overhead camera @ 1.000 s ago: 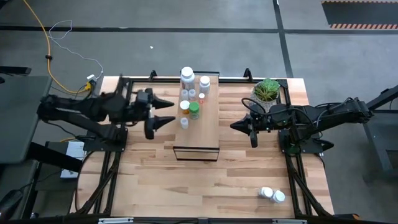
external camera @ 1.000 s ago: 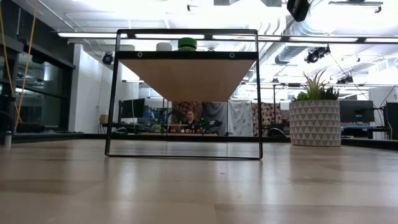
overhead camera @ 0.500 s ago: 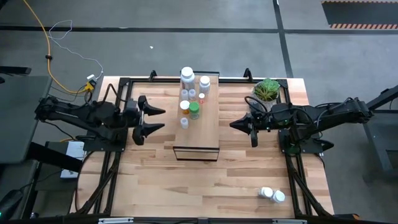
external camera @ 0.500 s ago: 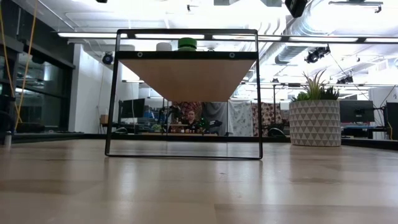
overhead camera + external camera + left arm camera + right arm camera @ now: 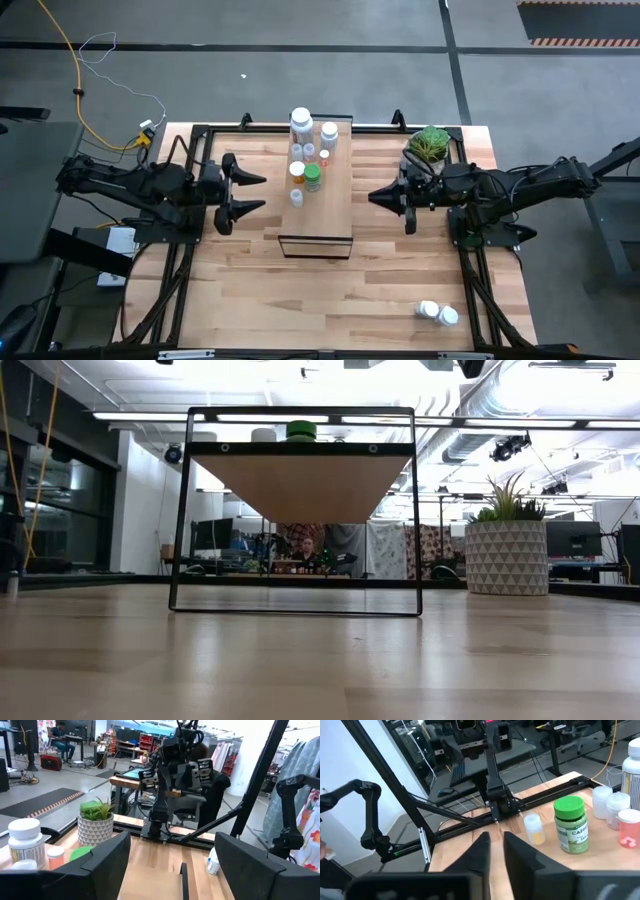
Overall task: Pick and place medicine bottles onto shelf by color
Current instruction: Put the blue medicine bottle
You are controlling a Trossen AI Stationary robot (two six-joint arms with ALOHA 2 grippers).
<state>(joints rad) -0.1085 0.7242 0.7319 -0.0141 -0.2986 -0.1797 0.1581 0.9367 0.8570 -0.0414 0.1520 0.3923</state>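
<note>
Most medicine bottles [image 5: 309, 150] stood clustered on the shelf [image 5: 320, 210] at the frame's upper centre; 2 white bottles [image 5: 437, 313] remained at lower right. The left gripper [image 5: 243, 192] hung wide open and empty at centre-left, the right gripper [image 5: 385, 197] nearly closed, holding nothing.

Overhead view straight down, tabletop-level view, both sharing shelf [image 5: 316, 190]

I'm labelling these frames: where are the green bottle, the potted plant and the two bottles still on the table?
green bottle [image 5: 571, 824], right wrist view, on its label.
potted plant [image 5: 506, 557], low view, on its patterned pot.
two bottles on the table [image 5: 438, 313], high view, between their caps.
</note>
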